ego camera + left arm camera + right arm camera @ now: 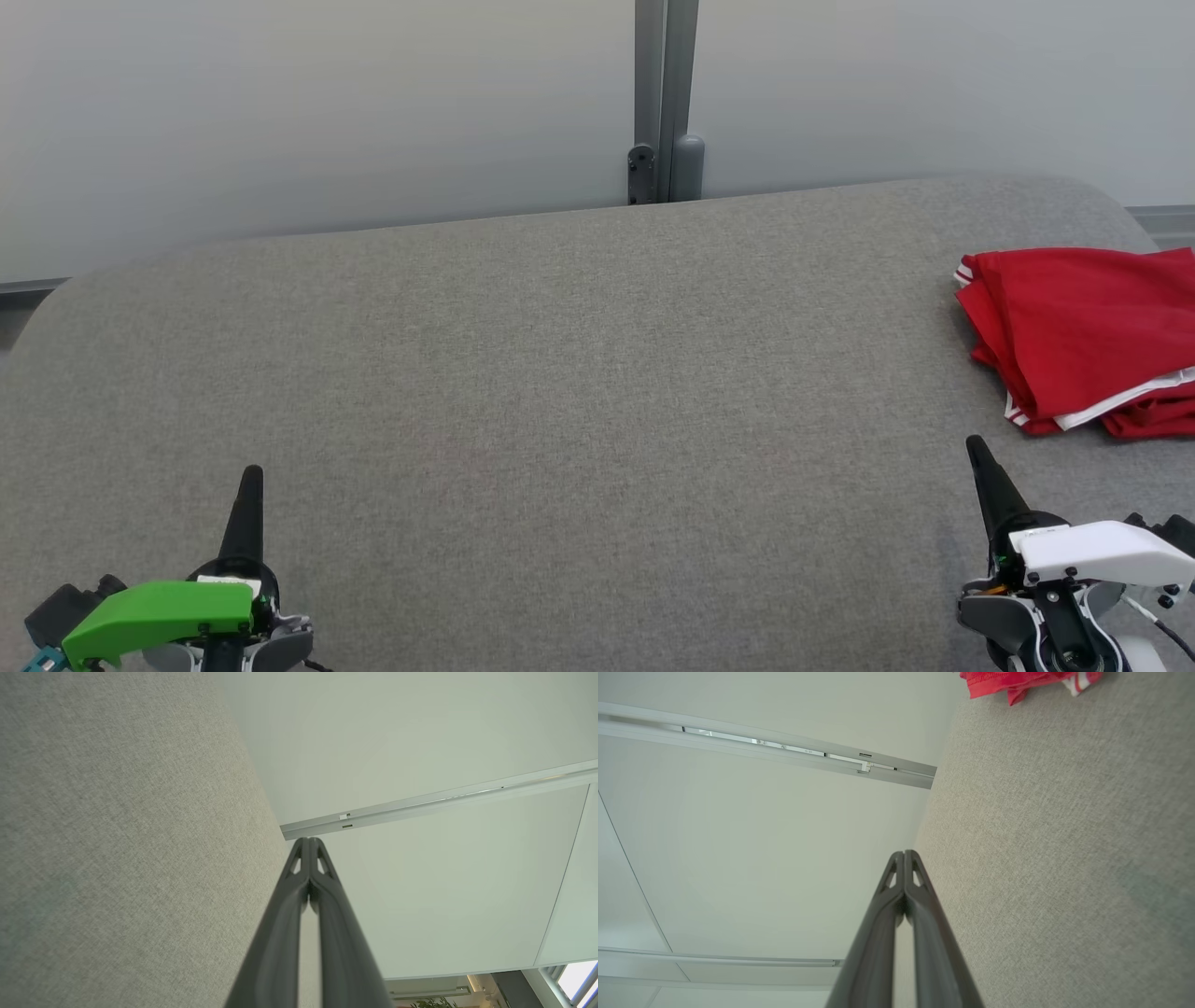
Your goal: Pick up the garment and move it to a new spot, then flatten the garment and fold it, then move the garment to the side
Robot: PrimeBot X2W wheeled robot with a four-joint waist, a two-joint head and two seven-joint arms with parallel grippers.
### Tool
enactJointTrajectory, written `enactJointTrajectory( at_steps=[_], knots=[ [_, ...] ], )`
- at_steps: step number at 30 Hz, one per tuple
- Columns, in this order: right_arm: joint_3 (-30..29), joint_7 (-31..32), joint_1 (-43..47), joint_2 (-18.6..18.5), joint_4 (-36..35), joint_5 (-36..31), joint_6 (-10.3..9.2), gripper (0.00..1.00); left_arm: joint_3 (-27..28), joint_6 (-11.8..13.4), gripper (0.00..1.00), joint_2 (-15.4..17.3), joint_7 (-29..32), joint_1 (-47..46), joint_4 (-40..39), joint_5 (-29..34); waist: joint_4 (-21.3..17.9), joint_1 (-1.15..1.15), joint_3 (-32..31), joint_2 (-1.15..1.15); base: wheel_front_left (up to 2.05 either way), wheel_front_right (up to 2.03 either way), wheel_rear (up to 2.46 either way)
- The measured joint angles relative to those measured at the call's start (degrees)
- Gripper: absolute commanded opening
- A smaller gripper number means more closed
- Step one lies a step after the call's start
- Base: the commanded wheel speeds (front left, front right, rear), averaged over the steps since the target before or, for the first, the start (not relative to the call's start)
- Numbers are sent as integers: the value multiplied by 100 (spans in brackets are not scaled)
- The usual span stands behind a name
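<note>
The dark two-fingered left gripper point(250, 478), at 7 o'clock, and right gripper point(977, 450), at 5 o'clock, each have fingertips pressed together, holding nothing. One folded red garment with white trim point(1074, 327) lies at 3 o'clock on the grey woven fabric surface point(560, 373), apart from the right gripper. One grey metal post point(665, 93) stands at 12 o'clock.
</note>
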Motion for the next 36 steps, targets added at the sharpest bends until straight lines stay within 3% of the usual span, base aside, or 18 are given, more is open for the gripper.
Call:
enactJointTrajectory(
  at_steps=[36],
  knots=[
    [-26, 326, -314, -19, 24, 1390, 0, 0, 86, 0, 0, -15, 347, -258, -120, -1276, 5, 0, 177, 0, 0, 0, 0]
  ],
)
